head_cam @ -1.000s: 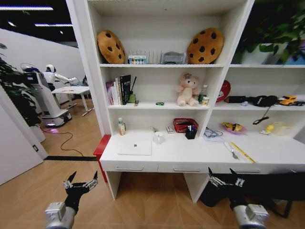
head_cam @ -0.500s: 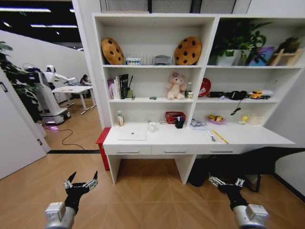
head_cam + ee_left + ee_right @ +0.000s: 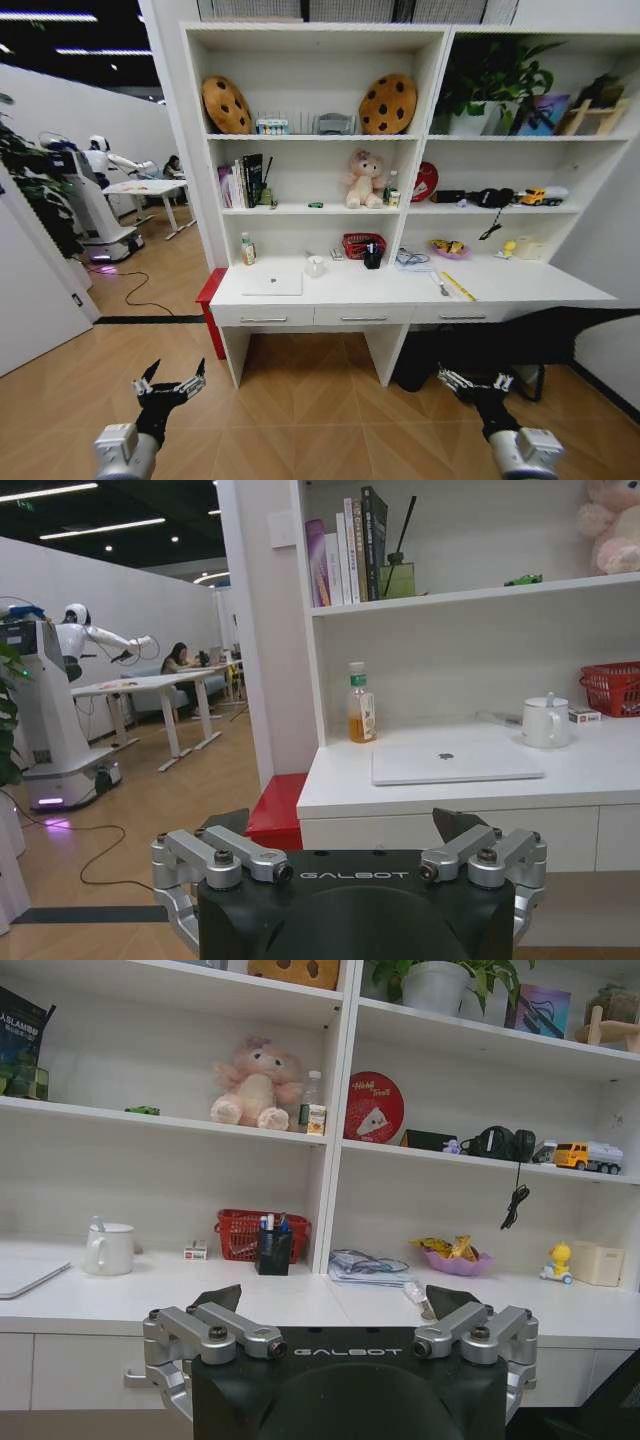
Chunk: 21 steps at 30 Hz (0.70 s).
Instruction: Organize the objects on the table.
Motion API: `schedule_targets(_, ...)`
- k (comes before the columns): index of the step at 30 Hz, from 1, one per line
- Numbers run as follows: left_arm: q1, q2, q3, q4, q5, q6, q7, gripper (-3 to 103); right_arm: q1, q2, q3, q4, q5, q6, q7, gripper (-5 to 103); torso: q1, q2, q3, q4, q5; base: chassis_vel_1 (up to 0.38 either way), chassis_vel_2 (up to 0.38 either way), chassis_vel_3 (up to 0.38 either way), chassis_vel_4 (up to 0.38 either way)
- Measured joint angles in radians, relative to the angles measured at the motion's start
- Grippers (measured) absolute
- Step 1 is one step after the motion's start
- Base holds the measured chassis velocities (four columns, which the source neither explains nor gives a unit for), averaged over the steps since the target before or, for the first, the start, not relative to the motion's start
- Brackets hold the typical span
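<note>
Both grippers, left (image 3: 168, 388) and right (image 3: 476, 381), spread wide, empty, short of bench (image 3: 400, 290). Laptop (image 3: 272, 284): thin, stiff, slick; I'd pinch an edge.

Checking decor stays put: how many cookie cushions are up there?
2. One cushion leans at the top shelf's left end, the other at its right end, left bay. None seem hidden.

**Shelf Clutter Beyond the Jaws**

A pink plush toy (image 3: 364, 179) sat well above and beyond the jaws. Two cookie cushions (image 3: 388, 103) leaned higher up. A red basket (image 3: 259, 1234), white mug (image 3: 545, 721) and bottle (image 3: 360, 704) stood ahead.
</note>
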Motion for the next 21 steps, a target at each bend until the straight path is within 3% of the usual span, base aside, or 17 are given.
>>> schedule_targets(21, 0.000, 0.000, 0.000, 0.000, 0.000, 0.000, 0.000, 100, 0.000, 0.000, 0.000, 0.000, 0.000, 0.000, 0.000, 100, 0.000, 0.000, 0.000, -0.0002, 0.0000, 0.000, 0.000, 0.000, 0.000)
